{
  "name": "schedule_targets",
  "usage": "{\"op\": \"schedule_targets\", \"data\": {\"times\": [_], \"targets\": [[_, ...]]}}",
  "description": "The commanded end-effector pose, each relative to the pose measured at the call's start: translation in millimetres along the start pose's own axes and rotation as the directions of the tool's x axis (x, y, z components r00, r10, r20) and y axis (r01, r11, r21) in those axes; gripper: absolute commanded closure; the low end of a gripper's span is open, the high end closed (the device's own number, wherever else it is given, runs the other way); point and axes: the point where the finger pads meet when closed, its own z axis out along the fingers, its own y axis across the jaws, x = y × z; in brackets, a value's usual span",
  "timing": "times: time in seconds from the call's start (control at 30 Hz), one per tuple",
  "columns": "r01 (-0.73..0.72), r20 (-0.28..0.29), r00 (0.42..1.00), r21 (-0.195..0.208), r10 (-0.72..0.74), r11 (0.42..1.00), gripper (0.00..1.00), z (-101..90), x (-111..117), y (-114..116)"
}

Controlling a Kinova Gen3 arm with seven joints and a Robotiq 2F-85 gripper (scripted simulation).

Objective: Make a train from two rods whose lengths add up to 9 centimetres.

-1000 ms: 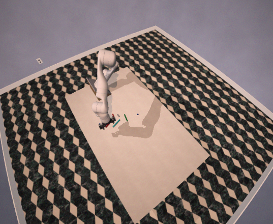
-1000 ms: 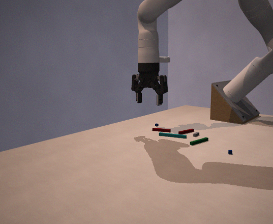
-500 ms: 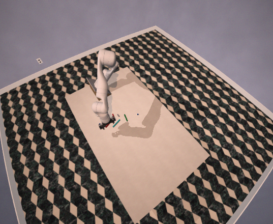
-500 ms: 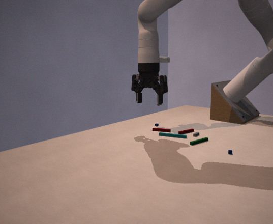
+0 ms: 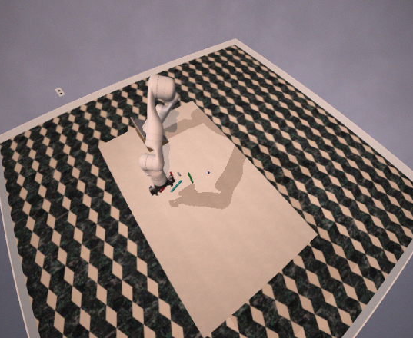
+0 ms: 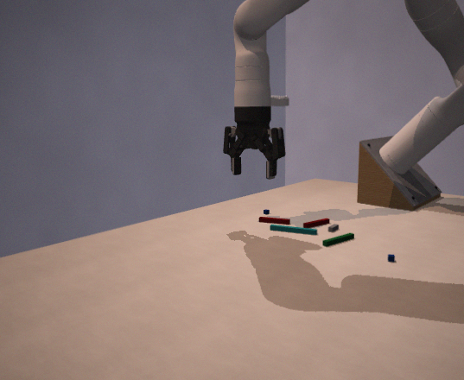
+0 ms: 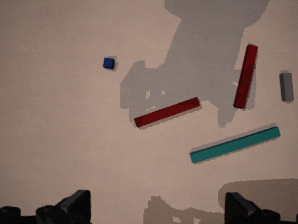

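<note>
My gripper is open and empty, hanging well above the table over the left end of the rod cluster. Below it lie a small blue cube, a red rod, a second red rod, a turquoise rod and a short grey rod. A green rod lies to the right of them, and a second blue cube lies farther right. All rods lie flat and apart.
The rods lie on a beige table top. The arm's wooden wedge base stands at the back right. The arm's shadow falls across the table in front of the rods.
</note>
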Motion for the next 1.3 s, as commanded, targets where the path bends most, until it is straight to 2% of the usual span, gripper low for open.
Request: {"op": "schedule_targets", "data": {"times": [0.0, 0.83, 1.27], "targets": [[0.000, 0.002, 1.000, 0.001, 0.000, 1.000, 0.00, -1.1, -0.4, -0.4], [-0.005, 0.001, 1.000, 0.001, 0.004, 1.000, 0.00, -1.2, -0.2, -0.1], [-0.085, -0.011, 0.996, 0.003, 0.085, 0.996, 0.00, -3.9, 3.4, 5.3]]}}
